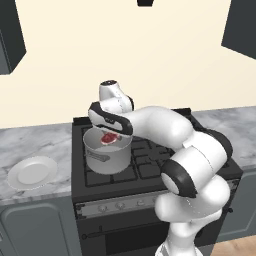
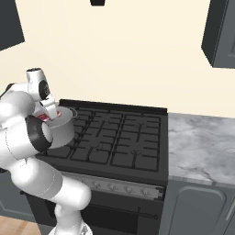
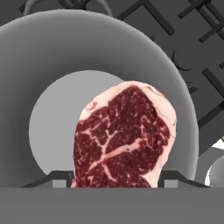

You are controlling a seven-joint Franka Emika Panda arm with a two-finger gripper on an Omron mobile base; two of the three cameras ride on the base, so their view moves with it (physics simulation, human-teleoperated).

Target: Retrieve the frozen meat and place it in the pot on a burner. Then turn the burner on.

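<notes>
Frozen meat (image 3: pixel 124 135) is the focus: a flat red steak with whitish marbling, clamped between the two dark fingertips of the gripper (image 3: pixel 114 178), directly above the open mouth of the pot (image 3: pixel 57 57).

Largest in the scene is the dark stove (image 2: pixel 117 137), its top covered in black grid grates and set between grey marbled counters (image 2: pixel 202 142). A row of knobs (image 2: pixel 119 186) runs along its front edge. The white arm (image 1: pixel 165 130) reaches from the lower right of the left base view over the stove's left side.

The grey metal pot (image 1: pixel 107 157) stands on the front left burner (image 1: pixel 100 175) (its straight sides rise well above the grate). Inside, the pale round bottom shows, partly covered from the hand camera by the steak. From the left base view the meat (image 1: pixel 109 138) appears at about rim height, under the hand.

A round white plate (image 1: pixel 32 172) lies on the counter left of the stove, apart from the pot.
</notes>
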